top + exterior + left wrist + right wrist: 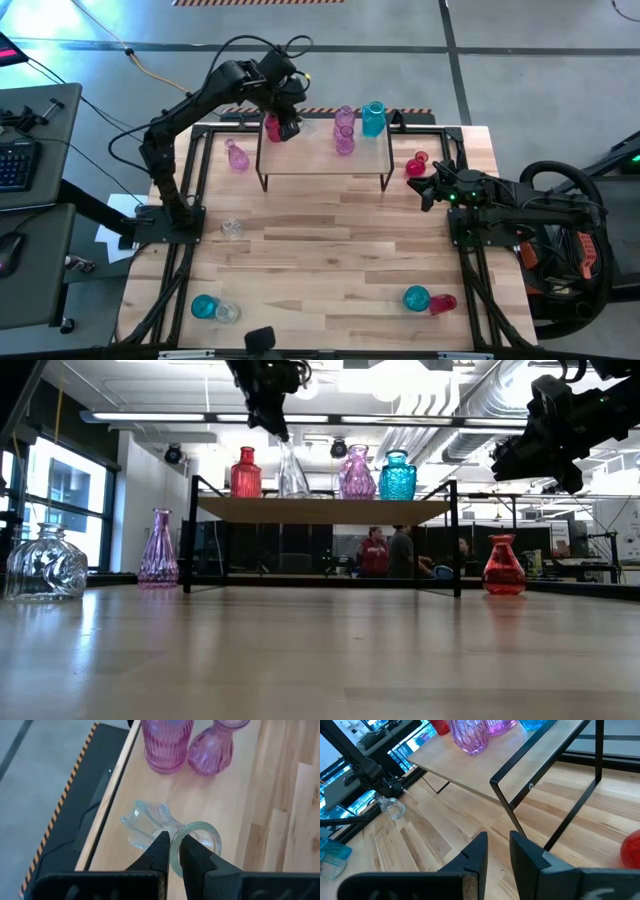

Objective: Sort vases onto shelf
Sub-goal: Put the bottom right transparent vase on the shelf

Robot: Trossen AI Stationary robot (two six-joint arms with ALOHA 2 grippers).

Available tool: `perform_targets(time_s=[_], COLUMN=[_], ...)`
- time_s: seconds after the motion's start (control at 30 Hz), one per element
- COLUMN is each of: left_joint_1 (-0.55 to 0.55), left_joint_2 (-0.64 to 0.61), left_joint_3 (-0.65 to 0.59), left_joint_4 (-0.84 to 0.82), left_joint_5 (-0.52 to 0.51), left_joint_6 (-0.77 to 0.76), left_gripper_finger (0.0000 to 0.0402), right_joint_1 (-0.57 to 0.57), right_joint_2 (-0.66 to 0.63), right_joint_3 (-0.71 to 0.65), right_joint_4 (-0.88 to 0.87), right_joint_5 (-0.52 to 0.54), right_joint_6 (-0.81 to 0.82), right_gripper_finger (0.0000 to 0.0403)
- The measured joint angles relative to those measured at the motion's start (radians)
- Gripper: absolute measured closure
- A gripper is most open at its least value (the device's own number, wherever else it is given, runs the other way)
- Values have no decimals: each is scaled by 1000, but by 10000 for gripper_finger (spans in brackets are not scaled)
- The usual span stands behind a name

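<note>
Workshop w/ grey floor; people stand far behind. Plank table (330,270) fills the middle, w/ the shelf (325,160) at its far edge.

Left arm reaches over the shelf's left end; left gripper (173,851) is pinched shut on the rim of a clear vase (150,822), whose base rests on the shelf top by the back edge. Right arm sits at the table's right side; right gripper (428,190) hangs above the table nr the shelf's right legs, fingers a narrow gap apart, holding nothing.

On the shelf: red vase (246,472), two pink-purple vases (344,130), teal vase (373,118). On the table: pink vase (237,157) left of the shelf, red vase (417,163) right of it, clear vase (232,228), teal + clear pair (213,308) at front left, teal + red pair (428,299) at front right.
</note>
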Motion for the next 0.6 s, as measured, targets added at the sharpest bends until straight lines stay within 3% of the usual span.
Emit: perform_targets(time_s=[0.6], left_joint_1=[8], left_joint_2=[30], left_joint_3=[0], left_joint_4=[12], left_joint_5=[8], left_joint_6=[7], left_gripper_finger=[373], right_joint_1=[0], right_joint_2=[0], right_joint_3=[0], right_joint_4=[0], right_joint_5=[0], right_joint_6=[0], right_gripper_finger=[341])
